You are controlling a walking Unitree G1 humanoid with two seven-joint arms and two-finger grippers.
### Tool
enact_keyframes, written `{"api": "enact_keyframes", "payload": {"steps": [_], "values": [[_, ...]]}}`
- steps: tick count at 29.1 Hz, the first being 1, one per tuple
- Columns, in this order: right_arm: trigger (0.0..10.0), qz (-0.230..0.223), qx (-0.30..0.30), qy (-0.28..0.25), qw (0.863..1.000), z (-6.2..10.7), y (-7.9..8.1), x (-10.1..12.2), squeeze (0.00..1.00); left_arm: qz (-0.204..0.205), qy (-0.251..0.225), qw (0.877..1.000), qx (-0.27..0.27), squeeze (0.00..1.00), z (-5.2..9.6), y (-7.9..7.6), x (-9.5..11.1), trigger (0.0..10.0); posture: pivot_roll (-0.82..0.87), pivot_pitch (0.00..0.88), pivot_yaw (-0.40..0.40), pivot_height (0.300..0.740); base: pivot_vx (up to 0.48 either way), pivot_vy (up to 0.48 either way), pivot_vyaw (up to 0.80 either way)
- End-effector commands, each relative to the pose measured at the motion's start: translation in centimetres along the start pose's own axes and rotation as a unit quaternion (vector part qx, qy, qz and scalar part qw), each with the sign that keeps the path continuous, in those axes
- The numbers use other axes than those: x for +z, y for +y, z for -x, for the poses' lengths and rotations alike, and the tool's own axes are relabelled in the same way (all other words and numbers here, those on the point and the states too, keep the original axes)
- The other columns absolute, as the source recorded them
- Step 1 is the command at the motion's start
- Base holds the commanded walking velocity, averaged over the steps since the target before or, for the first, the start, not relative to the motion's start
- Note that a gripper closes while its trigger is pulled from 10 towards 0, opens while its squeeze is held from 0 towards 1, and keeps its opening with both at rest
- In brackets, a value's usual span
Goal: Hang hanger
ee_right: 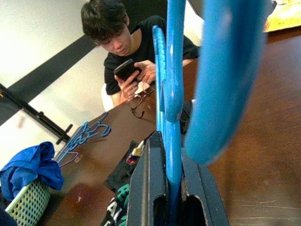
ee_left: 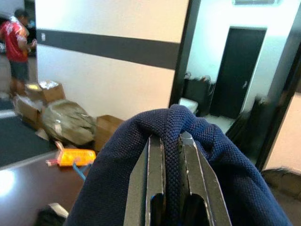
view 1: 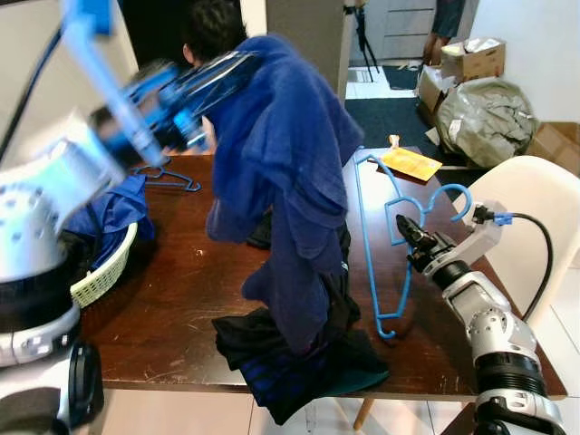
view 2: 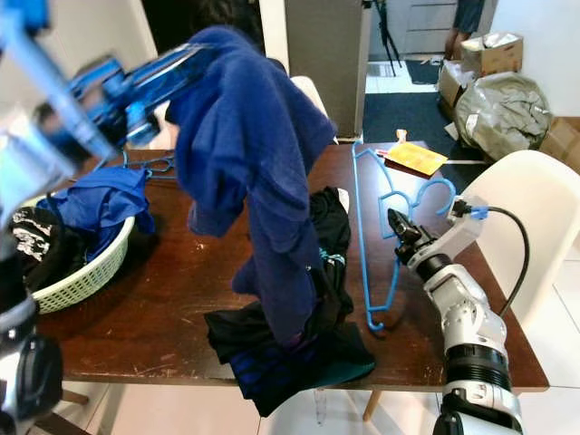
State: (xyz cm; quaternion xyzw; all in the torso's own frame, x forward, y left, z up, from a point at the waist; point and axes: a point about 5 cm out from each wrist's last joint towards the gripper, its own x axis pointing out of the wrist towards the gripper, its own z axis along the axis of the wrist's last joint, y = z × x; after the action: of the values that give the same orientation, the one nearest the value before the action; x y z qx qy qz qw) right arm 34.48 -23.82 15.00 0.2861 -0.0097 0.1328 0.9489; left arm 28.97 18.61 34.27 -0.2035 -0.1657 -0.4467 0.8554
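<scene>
Left eye view: our left end effector [view 1: 237, 65] pinches the navy garment [view 1: 290, 181] aloft, our right end effector [view 1: 405, 227] clamps the blue hanger [view 1: 381, 245] over the tabletop [view 1: 181, 272]; next, we judge, threading them together.
</scene>
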Motion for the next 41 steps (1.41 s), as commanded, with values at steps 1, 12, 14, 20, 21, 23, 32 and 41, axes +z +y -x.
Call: {"api": "enact_keyframes", "payload": {"steps": [1, 12, 14, 20, 21, 23, 32, 41], "values": [[10.0, -0.006, 0.004, -0.006, 1.000, 0.0, 0.1, 0.1, 0.00, 0.028, 0.006, 0.995, 0.091, 0.00, 2.5, 2.9, -0.9, 0.0, 0.03, 0.000, 0.050, 0.735, 0.000, 0.000, 0.00], [10.0, -0.006, 0.006, -0.004, 1.000, -0.1, 0.1, 0.2, 0.00, 0.013, 0.111, 0.907, 0.406, 0.00, 11.5, 10.1, -4.5, 10.0, 0.04, 0.000, 0.040, 0.735, 0.000, 0.000, 0.00], [10.0, -0.006, 0.006, -0.004, 1.000, -0.1, 0.1, 0.2, 0.00, 0.013, 0.111, 0.907, 0.406, 0.00, 11.5, 10.1, -4.5, 10.0, 0.04, 0.000, 0.040, 0.735, 0.000, 0.000, 0.00], [10.0, -0.003, 0.006, -0.001, 1.000, -0.2, 0.1, 0.2, 0.00, -0.009, 0.133, 0.887, 0.441, 1.00, 12.9, 10.8, -5.6, 10.0, 0.03, 0.000, 0.035, 0.735, 0.000, 0.000, 0.00], [10.0, -0.003, 0.006, -0.001, 1.000, -0.2, 0.1, 0.2, 0.00, -0.009, 0.133, 0.887, 0.441, 1.00, 12.9, 10.8, -5.6, 10.0, 0.03, 0.000, 0.035, 0.735, 0.000, 0.000, 0.00], [10.0, -0.001, 0.004, 0.000, 1.000, -0.2, 0.1, 0.2, 0.00, -0.049, 0.160, 0.884, 0.437, 1.00, 12.4, 10.9, -6.0, 10.0, 0.02, 0.000, 0.040, 0.735, 0.000, 0.000, 0.00], [10.0, -0.002, 0.002, 0.000, 1.000, -0.1, 0.0, 0.3, 0.00, -0.214, 0.273, 0.907, 0.240, 1.00, 7.1, 6.5, -7.6, 10.0, 0.03, 0.000, 0.034, 0.735, 0.000, 0.000, 0.00], [10.0, -0.001, 0.002, 0.002, 1.000, -0.1, 0.0, 0.3, 0.00, -0.111, 0.307, 0.945, 0.012, 0.00, 2.8, -0.6, -14.8, 10.0, 0.02, 0.000, 0.036, 0.735, 0.000, 0.000, 0.00]]}}
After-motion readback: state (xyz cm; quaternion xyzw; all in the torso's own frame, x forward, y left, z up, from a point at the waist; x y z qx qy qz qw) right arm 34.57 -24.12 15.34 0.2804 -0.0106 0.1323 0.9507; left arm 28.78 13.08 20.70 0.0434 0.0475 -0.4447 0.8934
